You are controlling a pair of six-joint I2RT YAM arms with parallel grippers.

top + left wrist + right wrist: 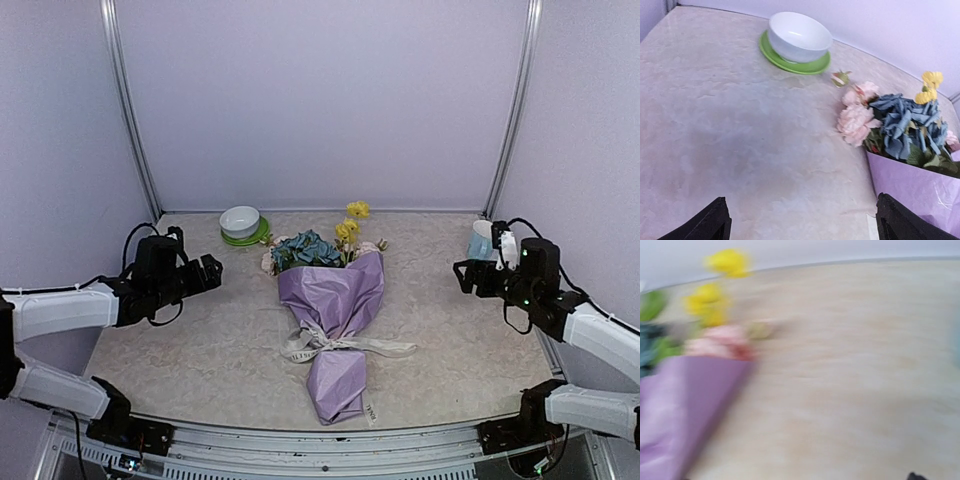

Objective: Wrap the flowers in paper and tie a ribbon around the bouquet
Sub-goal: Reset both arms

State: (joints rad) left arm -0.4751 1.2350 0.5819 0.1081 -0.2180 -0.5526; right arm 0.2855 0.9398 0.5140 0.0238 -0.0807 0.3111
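Where the beige mottled stone-look tabletop (pixel 180 340) is seen from above, the bouquet (pixel 334 310) is laid flat near its middle, between the two arms and well apart from both, wide end toward the far wall. It is formed by the lilac-purple crinkly matte paper (pixel 340 290), rolled into a cone. In the cone the green-stemmed artificial flowers (pixel 308 248) are held, with a blue hydrangea head, yellow blooms and pale pink blossoms spilling from the wide mouth. The narrow cream-white flat ribbon (pixel 345 346) with dark lettering is tied round the cone's waist, one floppy tail lying on the table to the right. Below the knot the paper is pinched, then flared into a folded tail. At the far left a round glossy white bowl (pixel 240 219) is set on a flat lime-green plate (pixel 247 238); its smooth inner and outer walls are seen. A pale blue and white object (pixel 482 240) is half hidden behind the right arm, kind unclear. The left gripper (pixel 212 270) is held over bare table left of the bouquet; in the left wrist view its black fingers (pixel 710 225) are spread wide with nothing between them. The right gripper (pixel 463 276) is held right of the bouquet; its wrist view is blurred, and it is parted nearly all the way.
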